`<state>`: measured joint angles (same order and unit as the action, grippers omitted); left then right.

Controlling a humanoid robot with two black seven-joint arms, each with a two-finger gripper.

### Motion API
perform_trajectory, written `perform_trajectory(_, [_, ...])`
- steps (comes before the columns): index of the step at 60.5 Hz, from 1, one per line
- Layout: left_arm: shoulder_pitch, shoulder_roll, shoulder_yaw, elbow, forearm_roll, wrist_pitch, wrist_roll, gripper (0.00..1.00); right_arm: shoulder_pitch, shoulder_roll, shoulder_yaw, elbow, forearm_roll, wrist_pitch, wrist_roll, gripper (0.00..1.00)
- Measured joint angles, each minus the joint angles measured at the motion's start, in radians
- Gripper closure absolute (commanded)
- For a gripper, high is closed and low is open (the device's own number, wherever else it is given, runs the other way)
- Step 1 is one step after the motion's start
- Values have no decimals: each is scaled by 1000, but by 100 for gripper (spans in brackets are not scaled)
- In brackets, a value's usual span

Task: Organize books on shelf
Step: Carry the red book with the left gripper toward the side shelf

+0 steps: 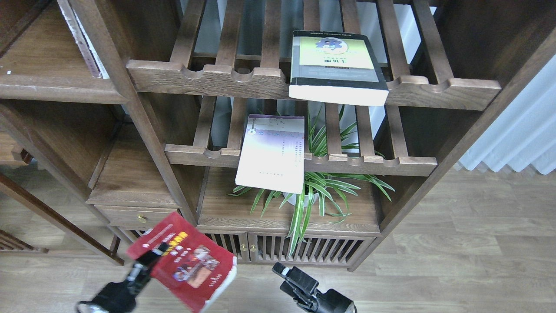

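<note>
My left gripper point(147, 262) is shut on the left edge of the red book point(191, 265), which hangs tilted low at the left in front of the bookcase. My right gripper point(290, 274) sits to the right of that book, apart from it and holding nothing; its fingers stand open. The pale lavender-white book point(271, 152) lies on the lower slatted rack and overhangs its front rail. On the upper slatted rack the thick black-grey book point(335, 65) lies flat. The solid dark-brown shelf point(47, 84) runs across the upper left.
A potted spider plant point(319, 191) stands on the solid board under the racks. A thin pale volume point(80, 41) leans on the upper-left shelf. A small drawer with a brass knob point(140, 218) sits just above the red book. Slatted cabinet doors point(312, 250) and wood floor lie below.
</note>
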<state>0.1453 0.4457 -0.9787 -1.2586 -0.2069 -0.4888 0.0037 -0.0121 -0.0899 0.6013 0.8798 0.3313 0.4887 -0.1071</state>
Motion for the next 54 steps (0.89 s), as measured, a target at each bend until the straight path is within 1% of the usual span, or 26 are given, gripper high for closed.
perform_trajectory(7, [61,74,-93,-88,3,0,2,94,-3,0,-1,-4,0,0,0,1])
perform_trajectory(20, [124,150,-275,-174,7,0,12,94,-6,-5,-6,-16,-1,0,-6,1])
perform_trajectory(25, [138,182,-359,-228,7,0,20,94,-9,-5,-7,-18,-1,0,-7,1])
perform_trajectory(26, [146,200,-412,-255,7,0,29,94,-11,-5,-8,-20,-2,0,-8,1])
perform_trajectory(29, [150,211,-448,-269,7,0,36,94,-12,-4,-8,-22,-2,0,-8,1])
perform_trajectory(34, [153,232,-527,-285,8,0,73,94,-12,-3,-8,-24,-2,0,-9,1])
perform_trajectory(37, [153,245,-589,-290,10,0,108,94,-12,-2,-8,-25,-2,0,-9,1])
perform_trajectory(44, [153,261,-682,-291,14,0,193,94,-13,2,-8,-26,-2,0,-9,1])
perform_trajectory(50, [152,272,-744,-292,18,0,241,94,-21,5,-8,-32,-2,0,-9,1])
perform_trajectory(54, [150,284,-782,-292,26,0,260,94,-28,6,-8,-36,-2,0,-9,1])
